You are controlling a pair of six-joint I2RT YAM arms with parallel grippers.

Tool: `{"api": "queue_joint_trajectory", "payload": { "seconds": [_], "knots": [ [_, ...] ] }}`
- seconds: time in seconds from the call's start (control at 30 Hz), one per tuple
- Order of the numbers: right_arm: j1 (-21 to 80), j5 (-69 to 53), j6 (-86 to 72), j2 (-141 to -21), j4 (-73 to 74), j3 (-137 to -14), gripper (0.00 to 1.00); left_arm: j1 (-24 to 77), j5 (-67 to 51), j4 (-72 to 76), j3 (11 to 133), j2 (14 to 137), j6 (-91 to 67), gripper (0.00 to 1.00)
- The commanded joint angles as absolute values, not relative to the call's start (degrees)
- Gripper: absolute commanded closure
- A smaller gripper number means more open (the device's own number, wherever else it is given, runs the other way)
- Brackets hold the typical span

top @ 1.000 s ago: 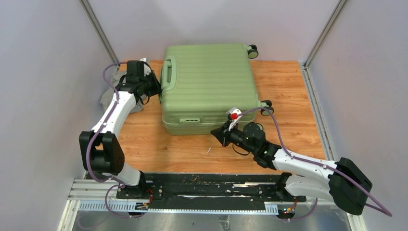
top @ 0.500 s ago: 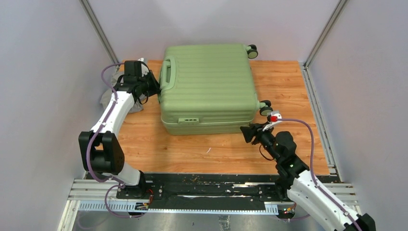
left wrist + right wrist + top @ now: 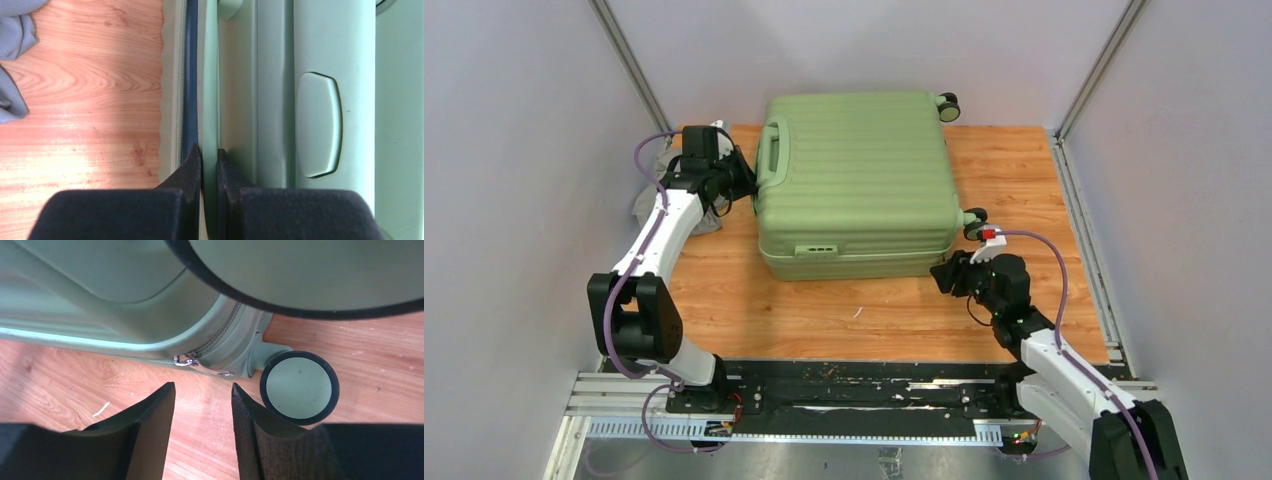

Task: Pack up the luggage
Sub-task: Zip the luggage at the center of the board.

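"Green ribbed hard-shell suitcase, where is it?"

"Closed, flat on the wooden table, far middle. My left gripper is pinched together at its side seam. My right gripper stands apart, empty, before the silver zipper pull beside a black-rimmed wheel."

Soft, even light from above; only faint shadows. Glare brightens a patch of the wooden table in my left wrist view (grain still clear). A close wheel looms blurred at my right wrist.
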State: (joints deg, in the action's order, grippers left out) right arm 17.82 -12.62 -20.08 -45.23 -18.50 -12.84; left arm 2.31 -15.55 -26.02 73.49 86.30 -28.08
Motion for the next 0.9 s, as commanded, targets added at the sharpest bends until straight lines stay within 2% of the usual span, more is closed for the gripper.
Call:
{"api": "queue_joint_trajectory", "payload": {
  "seconds": [0.0,0.47,0.7,0.87],
  "knots": [
    [15.79,-18.35,-19.97,-47.72,-23.22,-15.74,0.52,1.54,-22.59,-18.37,79.11,81.83,-29.54,1.0],
    [14.5,-19.03,-15.42,-51.55,-27.03,-17.06,0.47,1.58,-22.94,-18.31,78.99,81.78,-29.61,1.0],
    [14.5,-16.46,-14.88,-52.16,-27.53,-15.81,0.4,1.58,-23.03,-18.38,79.19,81.76,-29.71,1.0],
    [14.5,-14.24,-13.63,-54.02,-28.24,-16.0,0.4,1.58,-23.11,-18.54,79.27,81.74,-29.74,1.0]
  ]
}}
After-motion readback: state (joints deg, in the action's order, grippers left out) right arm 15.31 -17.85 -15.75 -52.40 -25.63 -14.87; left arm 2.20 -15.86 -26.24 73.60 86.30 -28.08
